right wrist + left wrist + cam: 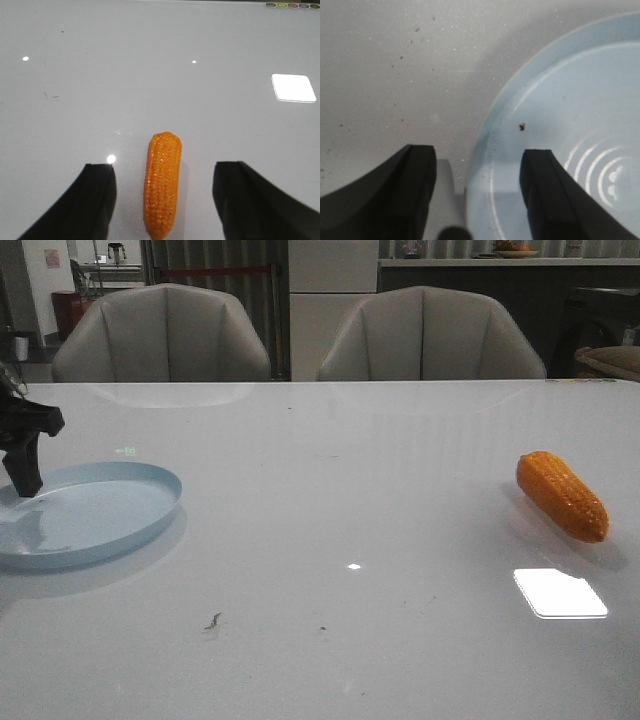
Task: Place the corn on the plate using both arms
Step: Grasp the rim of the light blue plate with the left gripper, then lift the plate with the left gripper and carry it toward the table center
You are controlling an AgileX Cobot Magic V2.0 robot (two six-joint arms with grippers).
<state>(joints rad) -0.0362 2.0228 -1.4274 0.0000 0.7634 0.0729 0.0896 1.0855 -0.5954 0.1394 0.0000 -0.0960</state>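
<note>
The orange corn (562, 496) lies on the white table at the right. In the right wrist view the corn (162, 182) lies lengthwise between the fingers of my open right gripper (165, 167), which do not touch it. The right gripper is out of the front view. The pale-blue plate (110, 510) sits at the left and holds nothing. My left gripper (22, 475) is at the plate's left rim. In the left wrist view the left gripper (477, 165) is open and astride the rim of the plate (570, 115), one finger over the plate and one over the table.
Two grey chairs (165, 335) (430, 335) stand behind the table's far edge. A bright window reflection (560, 592) lies on the table in front of the corn. A small dark speck (213, 621) is on the table near the front.
</note>
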